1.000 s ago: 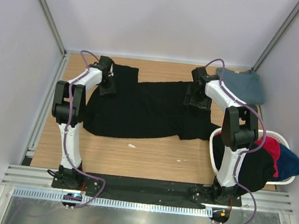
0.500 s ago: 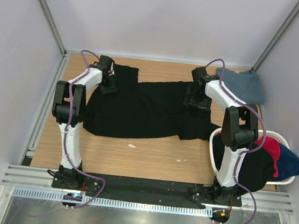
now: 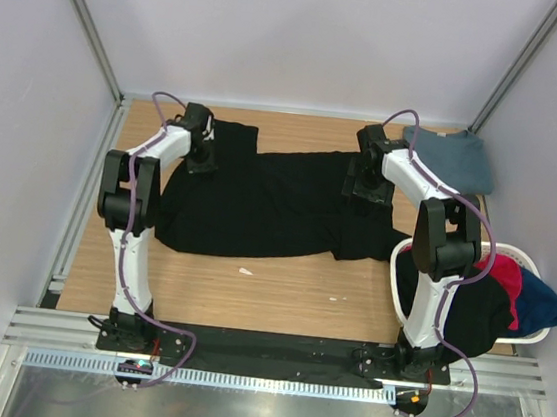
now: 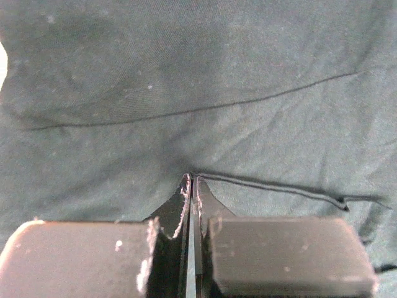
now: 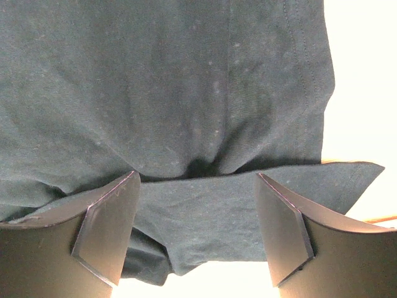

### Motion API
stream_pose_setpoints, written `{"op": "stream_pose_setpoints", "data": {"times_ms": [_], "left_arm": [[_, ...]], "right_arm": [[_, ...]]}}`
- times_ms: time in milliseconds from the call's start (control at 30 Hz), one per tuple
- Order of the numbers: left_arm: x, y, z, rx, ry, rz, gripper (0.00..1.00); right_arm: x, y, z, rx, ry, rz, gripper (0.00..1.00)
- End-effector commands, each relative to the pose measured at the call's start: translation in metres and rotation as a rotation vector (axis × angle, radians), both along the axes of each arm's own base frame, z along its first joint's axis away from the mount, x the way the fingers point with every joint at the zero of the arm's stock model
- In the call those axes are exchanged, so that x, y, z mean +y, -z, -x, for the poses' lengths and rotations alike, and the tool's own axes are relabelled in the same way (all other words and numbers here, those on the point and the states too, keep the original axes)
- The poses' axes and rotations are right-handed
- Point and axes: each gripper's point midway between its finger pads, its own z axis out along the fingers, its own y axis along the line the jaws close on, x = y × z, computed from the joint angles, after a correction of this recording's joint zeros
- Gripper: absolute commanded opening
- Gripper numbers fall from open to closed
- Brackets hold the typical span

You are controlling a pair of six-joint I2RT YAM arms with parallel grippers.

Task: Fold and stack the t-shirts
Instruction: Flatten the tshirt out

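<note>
A large black t-shirt (image 3: 269, 202) lies spread across the wooden table (image 3: 279, 294). My left gripper (image 3: 201, 163) sits on its back left part; in the left wrist view it (image 4: 191, 180) is shut, pinching the black cloth (image 4: 186, 74), with a crease running right from the tips. My right gripper (image 3: 366, 188) is over the shirt's back right part. In the right wrist view it (image 5: 197, 176) is open, with a folded edge of the black cloth (image 5: 186, 93) between the fingers. A slate-blue t-shirt (image 3: 457, 158) lies folded at the back right corner.
A white basket (image 3: 532, 260) at the right edge holds black (image 3: 473, 311), magenta-red (image 3: 508, 280) and blue (image 3: 541, 304) shirts. Two small white scraps (image 3: 245, 271) lie on the bare wood in front of the black shirt. Grey walls close in the table.
</note>
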Motion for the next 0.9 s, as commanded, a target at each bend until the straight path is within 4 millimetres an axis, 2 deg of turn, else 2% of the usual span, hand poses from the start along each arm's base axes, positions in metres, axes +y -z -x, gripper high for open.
{"op": "stream_pose_setpoints", "data": {"times_ms": [0, 33, 133, 233, 267, 333, 367, 400, 500, 533, 567, 600, 633, 700, 767, 867], "left_arm": [[0.004, -0.063, -0.010, -0.136, 0.012, -0.017, 0.00], [0.005, -0.079, -0.006, -0.163, 0.010, -0.016, 0.00], [0.009, -0.098, 0.010, -0.182, -0.007, -0.021, 0.00], [0.011, -0.115, 0.039, -0.185, -0.026, -0.012, 0.00], [0.013, -0.123, 0.056, -0.183, -0.030, -0.012, 0.00], [0.011, -0.126, 0.077, -0.161, -0.043, -0.003, 0.00], [0.011, -0.133, 0.100, -0.150, -0.046, 0.001, 0.00], [0.010, -0.135, 0.112, -0.142, -0.050, 0.007, 0.00], [-0.013, -0.150, 0.165, -0.122, -0.020, 0.103, 0.00], [-0.035, -0.155, 0.184, -0.088, 0.016, 0.214, 0.01], [-0.041, -0.155, 0.200, -0.058, 0.014, 0.256, 0.00], [-0.055, -0.161, 0.254, 0.050, -0.004, 0.349, 0.00], [-0.055, -0.161, 0.254, 0.051, -0.004, 0.350, 0.00], [-0.059, -0.162, 0.291, 0.138, -0.029, 0.349, 0.00], [-0.060, -0.160, 0.319, 0.199, -0.033, 0.325, 0.00], [-0.041, -0.149, 0.365, 0.350, -0.116, 0.235, 0.00]], "right_arm": [[-0.001, -0.026, -0.013, -0.070, 0.006, -0.005, 0.80], [0.000, -0.026, -0.013, -0.070, 0.009, -0.006, 0.79], [0.000, -0.026, -0.014, -0.073, 0.008, -0.009, 0.80], [0.000, -0.025, -0.015, -0.074, 0.008, -0.011, 0.79], [0.001, -0.025, -0.016, -0.073, 0.005, -0.014, 0.80], [0.002, -0.026, -0.017, -0.077, 0.000, -0.018, 0.80], [0.002, -0.026, -0.017, -0.075, 0.000, -0.016, 0.80], [0.002, -0.025, -0.017, -0.074, 0.000, -0.012, 0.79], [0.001, -0.025, -0.018, -0.076, 0.004, -0.013, 0.79], [0.002, -0.024, -0.018, -0.073, 0.002, -0.023, 0.80], [0.003, -0.023, -0.018, -0.072, 0.000, -0.030, 0.80], [0.006, -0.020, -0.017, -0.060, -0.005, -0.046, 0.79], [0.006, -0.020, -0.017, -0.060, -0.005, -0.046, 0.79], [0.004, -0.017, -0.014, -0.052, -0.009, -0.037, 0.80], [0.002, -0.018, -0.010, -0.049, -0.008, -0.029, 0.80], [-0.003, -0.017, -0.001, -0.035, -0.011, -0.018, 0.80]]}}
